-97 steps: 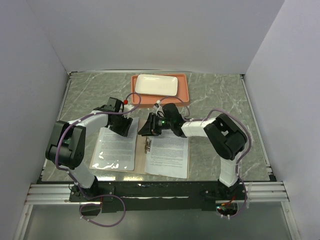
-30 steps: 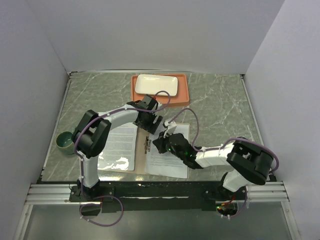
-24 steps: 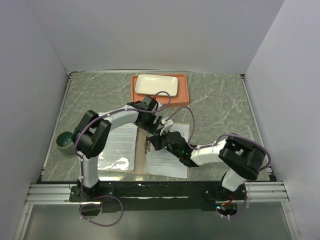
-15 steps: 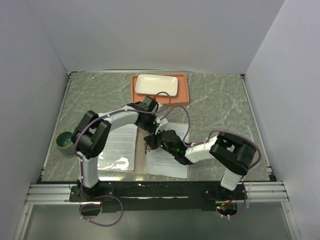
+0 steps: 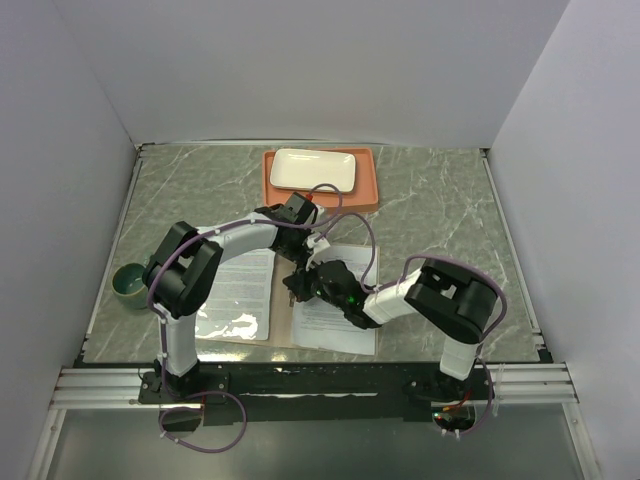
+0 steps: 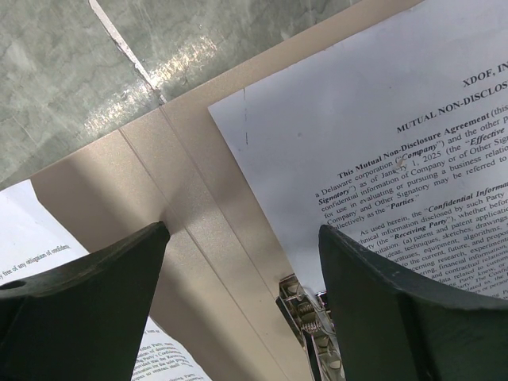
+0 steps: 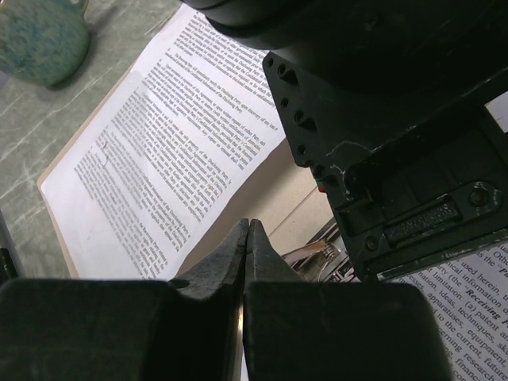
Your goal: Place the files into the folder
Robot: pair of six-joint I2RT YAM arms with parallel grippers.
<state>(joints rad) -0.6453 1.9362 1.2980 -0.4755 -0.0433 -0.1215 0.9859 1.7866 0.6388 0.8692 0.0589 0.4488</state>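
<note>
The folder [image 5: 283, 325] lies open and flat at the near middle of the worktop [image 5: 440, 210], its spine and long axis running near to far. The files rest on it, one on each leaf – the left sheet [image 5: 235, 290] under glossy clear plastic, the right sheet [image 5: 345, 310] bare, its bold heading at the far end. A metal clip [image 6: 305, 309] sits on the spine.

The worktop is grey-green marble pattern, walled in plain white. At the far side an orange tray [image 5: 370, 190] holds a white plate [image 5: 313, 168]; a green cup [image 5: 128, 283] stands to the left.

Tan card, dense black print. The left jaws are spread above the spine's far end – the right jaws are pressed together just beside the clip, and nothing shows between them.
</note>
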